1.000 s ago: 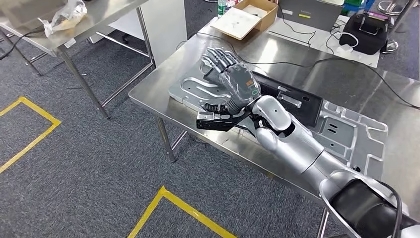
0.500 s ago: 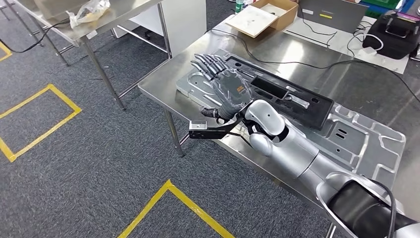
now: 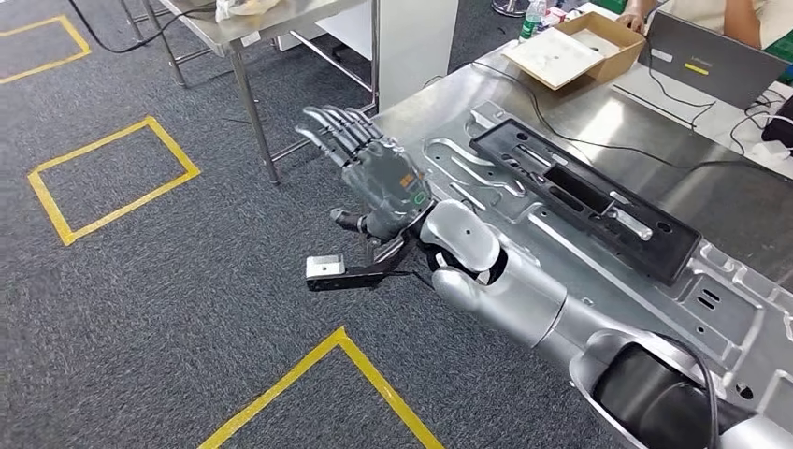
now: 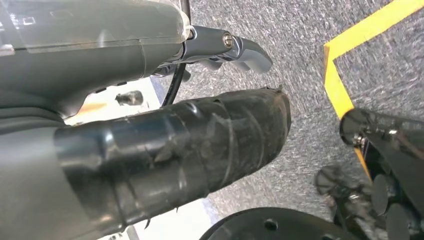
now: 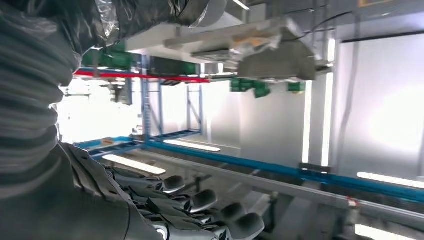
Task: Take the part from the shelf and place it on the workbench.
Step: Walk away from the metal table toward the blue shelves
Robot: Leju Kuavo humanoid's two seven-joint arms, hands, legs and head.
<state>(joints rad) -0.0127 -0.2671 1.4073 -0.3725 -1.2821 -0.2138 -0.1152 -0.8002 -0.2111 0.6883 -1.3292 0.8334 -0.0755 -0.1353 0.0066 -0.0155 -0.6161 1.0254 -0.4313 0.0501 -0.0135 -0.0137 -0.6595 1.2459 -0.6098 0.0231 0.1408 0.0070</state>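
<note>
Your right hand [image 3: 379, 178], fingers spread and holding nothing, hangs past the steel workbench's [image 3: 645, 159] edge mid-frame, while the long black slotted part [image 3: 584, 196] lies on it; a careless swing could clip that edge.

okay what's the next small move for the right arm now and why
Probably draw the right hand clear of the workbench. Its fingers are spread and hold nothing, and it hovers past the bench edge over the carpet, while the black part already lies on the silver plate on the bench.
</note>
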